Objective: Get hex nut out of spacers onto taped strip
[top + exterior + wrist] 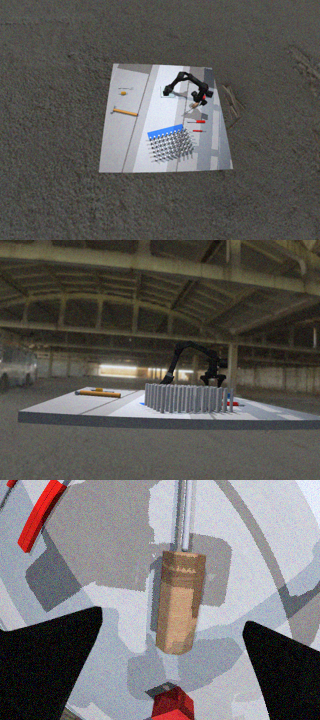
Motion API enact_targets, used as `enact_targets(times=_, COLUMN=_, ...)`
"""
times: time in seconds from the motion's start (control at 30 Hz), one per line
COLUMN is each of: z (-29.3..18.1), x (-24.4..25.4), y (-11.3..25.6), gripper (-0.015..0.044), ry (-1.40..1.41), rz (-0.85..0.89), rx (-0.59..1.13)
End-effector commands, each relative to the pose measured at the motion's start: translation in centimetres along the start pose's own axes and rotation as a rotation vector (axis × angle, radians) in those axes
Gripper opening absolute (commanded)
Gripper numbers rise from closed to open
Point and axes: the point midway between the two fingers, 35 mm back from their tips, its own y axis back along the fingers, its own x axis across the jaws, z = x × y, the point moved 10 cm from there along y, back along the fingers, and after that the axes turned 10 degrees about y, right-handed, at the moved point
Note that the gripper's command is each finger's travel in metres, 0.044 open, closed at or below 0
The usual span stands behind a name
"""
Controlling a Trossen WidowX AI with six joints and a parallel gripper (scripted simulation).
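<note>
My gripper [199,99] [212,385] [176,622] is open and empty, raised over the table. Below it lies a tool with a wooden handle [195,105] [181,592] and a thin metal shaft [187,112] [184,515]. In the wrist view the handle shows between the spread black fingers, with no finger against it. The shaft points toward the spacer side. The standing metal spacers [187,398] form a dense upright field at the front. The blue taped strip [165,129] runs along their arm-side edge. I cannot make out the hex nut in any view.
Two red-handled tools [200,121] [197,130] lie between my gripper and the spacers' right side. Another red object [204,97] [172,707] is beside the gripper. A hammer [125,112] [99,394], a small yellow-handled tool [123,93] [98,389] and thin dark pieces lie at the left.
</note>
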Motion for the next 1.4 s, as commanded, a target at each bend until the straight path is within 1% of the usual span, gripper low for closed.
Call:
enact_targets(times=0.0, z=-2.9, x=-1.7, y=0.4, gripper=0.044, ry=-0.01, rz=0.119, rx=-0.185)
enact_targets(times=0.07, z=-3.4, x=-2.0, y=0.5, gripper=0.044, ry=-0.015, rz=0.151, rx=-0.223)
enact_targets(times=0.33, z=-3.4, x=-2.0, y=0.5, gripper=0.044, ry=-0.015, rz=0.151, rx=-0.223)
enact_targets(times=0.53, z=-3.4, x=-2.0, y=0.5, gripper=0.0282, ry=-0.015, rz=0.151, rx=-0.223)
enact_targets(times=1.0, z=-3.5, x=-2.0, y=0.4, gripper=0.028, ry=-0.015, rz=0.151, rx=-0.223)
enact_targets(times=1.37, z=-3.7, x=-2.0, y=-1.2, gripper=0.028, ry=-0.013, rz=0.15, rx=-0.222)
